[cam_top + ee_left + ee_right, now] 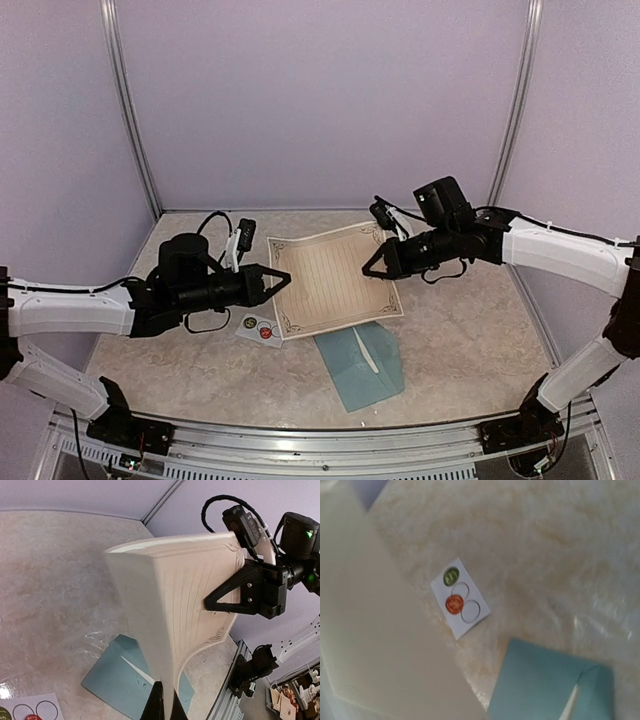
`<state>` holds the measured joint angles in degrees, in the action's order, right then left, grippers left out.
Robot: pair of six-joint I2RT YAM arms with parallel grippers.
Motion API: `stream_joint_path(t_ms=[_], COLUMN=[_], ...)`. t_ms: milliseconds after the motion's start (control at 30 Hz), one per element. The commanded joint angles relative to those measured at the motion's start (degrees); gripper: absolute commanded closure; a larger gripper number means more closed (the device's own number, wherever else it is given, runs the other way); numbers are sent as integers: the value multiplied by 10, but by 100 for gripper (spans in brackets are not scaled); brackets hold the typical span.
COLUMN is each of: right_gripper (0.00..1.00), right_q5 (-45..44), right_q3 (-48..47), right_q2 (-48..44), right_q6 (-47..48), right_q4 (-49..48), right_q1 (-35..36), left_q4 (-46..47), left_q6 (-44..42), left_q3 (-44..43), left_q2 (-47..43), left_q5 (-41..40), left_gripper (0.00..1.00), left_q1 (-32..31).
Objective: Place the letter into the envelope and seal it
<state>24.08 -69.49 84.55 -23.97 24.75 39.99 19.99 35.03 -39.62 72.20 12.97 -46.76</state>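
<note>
The cream, ruled paper letter (330, 280) with its scrolled border is held up off the marbled beige counter (470, 330), pinched from both sides. The left end effector (284, 278) is clamped on the sheet's left edge, and in the left wrist view its black fingertips (164, 702) are seen closed on the paper. Across the sheet, the right end effector (368, 270) is closed on the opposite edge, and the letter is bowed between the two grips.

Beneath it, nearer the front of the counter, the flat teal paper envelope (358, 370) is lying on the surface, well apart from both end effectors. A pale sliver is visible along its flap. From the right wrist camera the envelope (545, 685) is seen at the lower right, partly cut off by the frame.

A small white card with round stickers (260, 328) is resting flat on the counter below the left end effector, just beside the letter's lower left corner.
</note>
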Motion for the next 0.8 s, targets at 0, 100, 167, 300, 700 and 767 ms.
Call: stream_joint_path(t_ms=[0,100,167,300,700,767], right_gripper=[95,89,84,68,30,25], right_q5=[-21,-17,-7,12,38,38], right_q3=[49,74,88,104,107,103], right_q2=[22,36,47,74,121,125], right_q6=[-73,-98,-109,-129,-162,-162], right_q4=[-67,-102,-126,-163,-222,-223], right_q1=[28,48,60,75,98,104], left_q4=[53,66,70,75,69,68], left_q6=[76,98,107,110,130,135], left_q3=[49,60,64,64,56,57], left_q2=[38,72,95,130,204,211], left_q5=[-72,-73,-69,-64,-51,-49], left_gripper=[100,100,100,100,100,100], left_q1=[-32,-40,-40,-40,-33,-29])
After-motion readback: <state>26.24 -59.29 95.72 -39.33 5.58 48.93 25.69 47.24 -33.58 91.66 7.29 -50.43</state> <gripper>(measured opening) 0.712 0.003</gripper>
